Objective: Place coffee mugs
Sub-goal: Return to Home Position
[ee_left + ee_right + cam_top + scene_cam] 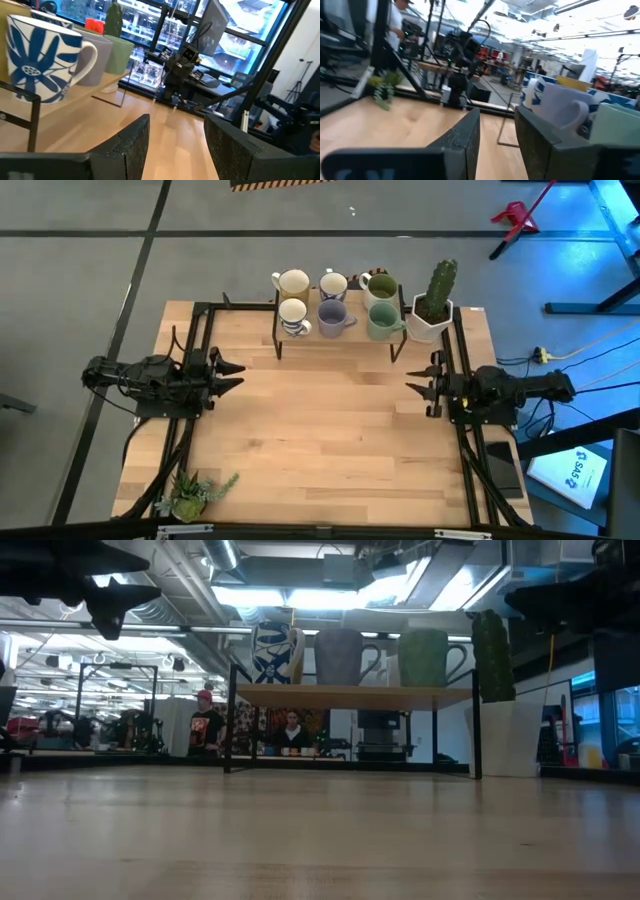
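Observation:
Six mugs stand upright on a small black-legged wooden shelf (335, 335) at the table's far edge: yellow-olive (293, 283), white (333, 284) and cream (378, 286) in the back row, white with blue leaves (293, 314), purple-blue (332, 316) and green (381, 320) in front. The low view shows the front three, leaf-patterned (272, 652), purple-blue (340, 656), green (425, 657). My left gripper (236, 375) hovers open at the table's left side, my right gripper (411, 386) open at its right side; both point toward the middle and hold nothing.
A cactus in a white pot (434, 308) stands right of the shelf. A small green plant (195, 492) lies at the near left corner. Bare wooden table (320, 430) stretches between the arms. People sit in the room behind (292, 730).

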